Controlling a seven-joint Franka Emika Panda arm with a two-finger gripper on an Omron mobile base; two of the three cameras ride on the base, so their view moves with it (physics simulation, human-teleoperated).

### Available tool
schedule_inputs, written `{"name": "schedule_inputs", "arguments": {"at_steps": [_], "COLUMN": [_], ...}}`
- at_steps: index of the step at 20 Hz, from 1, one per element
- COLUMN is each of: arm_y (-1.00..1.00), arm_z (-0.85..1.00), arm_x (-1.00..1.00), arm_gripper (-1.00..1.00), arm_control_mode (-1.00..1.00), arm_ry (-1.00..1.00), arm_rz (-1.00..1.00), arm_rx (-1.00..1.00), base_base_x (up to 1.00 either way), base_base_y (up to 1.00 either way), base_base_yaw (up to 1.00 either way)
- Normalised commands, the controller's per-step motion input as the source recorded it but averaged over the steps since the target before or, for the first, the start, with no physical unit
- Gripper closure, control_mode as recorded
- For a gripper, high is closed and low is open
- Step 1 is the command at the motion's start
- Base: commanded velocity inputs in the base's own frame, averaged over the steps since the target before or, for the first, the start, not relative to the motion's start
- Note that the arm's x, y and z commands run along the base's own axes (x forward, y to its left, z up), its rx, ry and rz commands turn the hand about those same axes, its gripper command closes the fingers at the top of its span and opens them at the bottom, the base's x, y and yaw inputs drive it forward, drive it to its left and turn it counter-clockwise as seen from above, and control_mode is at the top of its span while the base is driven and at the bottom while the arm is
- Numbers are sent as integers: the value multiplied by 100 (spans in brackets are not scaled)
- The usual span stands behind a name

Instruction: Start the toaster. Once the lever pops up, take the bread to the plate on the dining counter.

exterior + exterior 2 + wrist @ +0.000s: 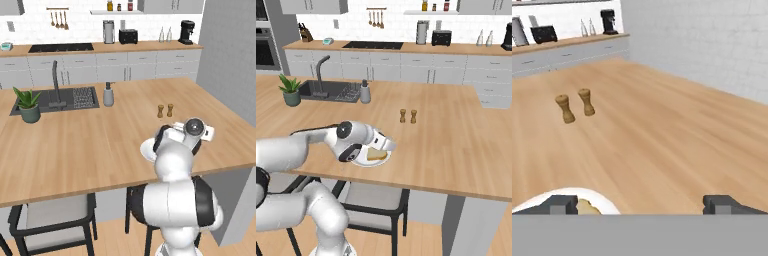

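Observation:
The bread (376,154), a small golden slice, lies on the white plate (367,161) near the front edge of the dining counter (456,145). My gripper (387,146) hovers just above the plate, tilted toward the far side, open and holding nothing. In the hand view the fingertips (559,205) stand wide apart, with the plate (542,200) rim and a bit of bread (587,206) at the lower left. The arm hides most of the plate (146,149) in the left base view. The black toaster (128,36) sits on the back counter, far away.
Two wooden shakers (408,116) stand on the counter beyond the plate. A dark sink (55,100), a potted plant (28,104) and a soap dispenser (108,95) are to the left. Chairs (55,220) are tucked under the near edge. A grey wall (230,55) rises at the right.

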Motion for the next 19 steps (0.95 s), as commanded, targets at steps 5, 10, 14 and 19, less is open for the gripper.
{"name": "schedule_inputs", "arguments": {"at_steps": [5, 10, 14, 19], "arm_y": [0, 3, 50, 61], "arm_z": [100, 78, 14, 0], "arm_x": [0, -31, -93, -94], "arm_gripper": [-100, -100, -100, -100], "arm_control_mode": [-100, -100, -100, -100], "arm_ry": [18, 21, 14, 5], "arm_rz": [10, 13, 26, 39], "arm_rx": [11, 6, 0, 0], "base_base_x": [0, 0, 0, 0], "base_base_y": [0, 0, 0, 0], "base_base_yaw": [0, 0, 0, 0]}}
